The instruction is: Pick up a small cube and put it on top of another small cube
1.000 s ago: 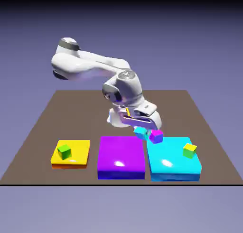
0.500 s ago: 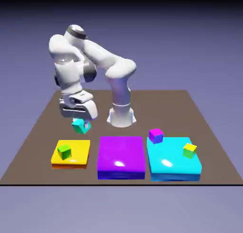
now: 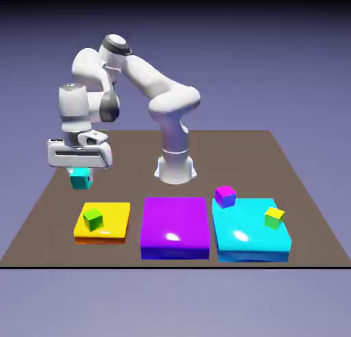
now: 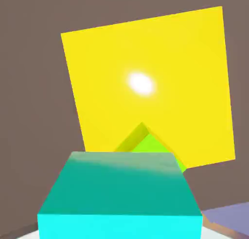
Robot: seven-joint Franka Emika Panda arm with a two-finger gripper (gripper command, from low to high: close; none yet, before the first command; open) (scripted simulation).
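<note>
Along the tabletop's (image 3: 288, 164) near edge lie three flat slabs: the yellow slab (image 3: 113, 222) toward the exterior view's left corner, the purple slab (image 3: 175, 226) in the middle, and the cyan slab (image 3: 250, 236) toward the right corner. The all-green cube (image 3: 93, 219) sits on the yellow slab, near its left edge. On the cyan slab stand a magenta cube (image 3: 225, 196) at the far left corner and a yellow-topped cube (image 3: 274, 217) by the right edge.

Farther back, above the table's left edge, the gripper (image 3: 81, 172) holds the teal cube (image 3: 81, 178) clear of the surface, beyond the yellow slab's far edge. In the hand view the teal cube (image 4: 121, 194) fills the bottom of the picture and hides the finger tips, so the jaws' exact stance cannot be read there, though the cube hanging in the air suggests they are closed on it. Past it, one corner of the all-green cube (image 4: 151, 144) peeks out against the yellow slab (image 4: 151, 53).

The step in hand looks like the carry toward the stacking spot. The next move probably calls for bringing the teal cube toward the near edge until it is squarely over the green one, then lowering it level onto the lime top before letting go.

No brand, label or writing shows anywhere.

Near the middle of the table stands the robot's base (image 3: 175, 169).
</note>
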